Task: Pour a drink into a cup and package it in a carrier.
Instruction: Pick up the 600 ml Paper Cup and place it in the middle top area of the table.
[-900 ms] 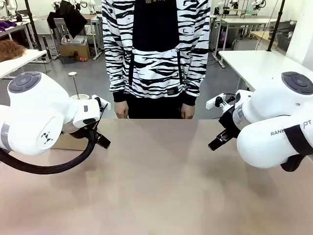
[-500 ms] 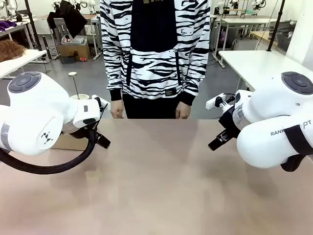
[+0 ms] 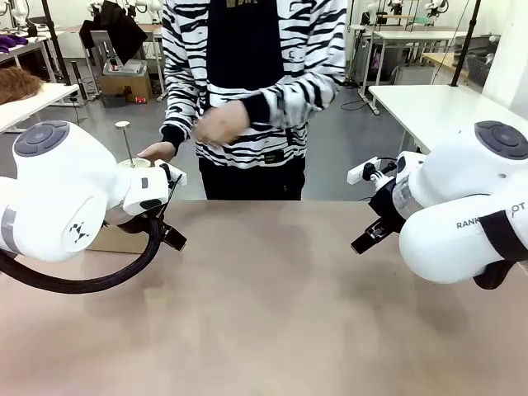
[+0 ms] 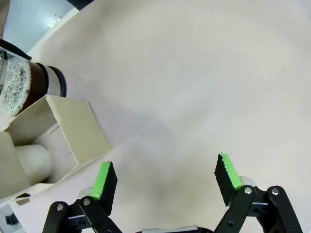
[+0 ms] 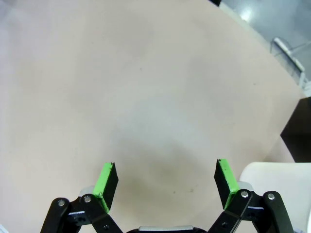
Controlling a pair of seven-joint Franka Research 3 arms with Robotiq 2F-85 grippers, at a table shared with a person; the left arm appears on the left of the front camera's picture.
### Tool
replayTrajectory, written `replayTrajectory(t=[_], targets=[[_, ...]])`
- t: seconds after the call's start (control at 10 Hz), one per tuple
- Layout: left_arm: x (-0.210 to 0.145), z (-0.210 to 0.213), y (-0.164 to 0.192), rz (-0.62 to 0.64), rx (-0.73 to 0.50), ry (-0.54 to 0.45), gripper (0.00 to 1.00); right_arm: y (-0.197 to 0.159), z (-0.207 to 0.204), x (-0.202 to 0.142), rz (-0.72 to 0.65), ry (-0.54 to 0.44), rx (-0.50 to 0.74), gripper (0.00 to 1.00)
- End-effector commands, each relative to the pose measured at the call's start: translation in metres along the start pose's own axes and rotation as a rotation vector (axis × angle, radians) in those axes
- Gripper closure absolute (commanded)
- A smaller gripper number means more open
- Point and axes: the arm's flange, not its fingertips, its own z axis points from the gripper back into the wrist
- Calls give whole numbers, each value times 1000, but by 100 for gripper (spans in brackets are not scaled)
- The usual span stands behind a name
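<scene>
My left gripper [image 4: 165, 175] hangs open over bare table, its green pads wide apart. Just to its left in the left wrist view stands the brown cardboard carrier [image 4: 58, 136], with a white cup-like shape [image 4: 34, 159] inside; I cannot tell whether that is the cup. Behind the carrier is a clear pitcher of the dark, frothy drink [image 4: 22, 87]. In the front view the carrier [image 3: 115, 240] is mostly hidden behind my left arm, and the person's hand [image 3: 157, 151] rests at the pitcher's top [image 3: 134, 162]. My right gripper [image 5: 165, 179] is open above bare table.
The person in a striped top stands at the table's far edge, the other hand [image 3: 219, 125] raised and blurred before the chest. My right arm [image 3: 462, 214] bulks at the table's right side. A white surface [image 5: 277, 177] shows at the right wrist view's lower right.
The person's hands have lifted from the far table edge. One has reached left to the pitcher's top, the other has risen before the chest. Both arms are still.
</scene>
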Motion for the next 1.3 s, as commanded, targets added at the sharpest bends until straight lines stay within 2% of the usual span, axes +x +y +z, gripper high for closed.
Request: replayTrajectory(t=[0.0, 0.1, 0.3, 0.4, 0.6, 0.8, 0.9, 1.1, 1.2], targets=[[0, 0, 0, 0, 0, 0, 0, -9, 15, 14, -13, 14, -14, 0], [0, 0, 0, 0, 0, 0, 0, -25, 36, 31, -23, 24, -1, 0], [0, 0, 0, 0, 0, 0, 0, -61, 90, 58, -17, -18, 73, 0], [0, 0, 0, 0, 0, 0, 0, -84, 119, 58, -13, -68, 134, 0], [0, 0, 0, 0, 0, 0, 0, -152, 167, 31, 24, -216, 262, 0], [0, 0, 0, 0, 0, 0, 0, -215, 175, -15, 102, -330, 404, 0], [0, 0, 0, 0, 0, 0, 0, -241, 166, -41, 200, -450, 454, 0], [0, 0, 0, 0, 0, 0, 0, -262, 130, -61, 157, -504, 493, 0], [0, 0, 0, 0, 0, 0, 0, -260, 116, -58, 74, -504, 493, 0]])
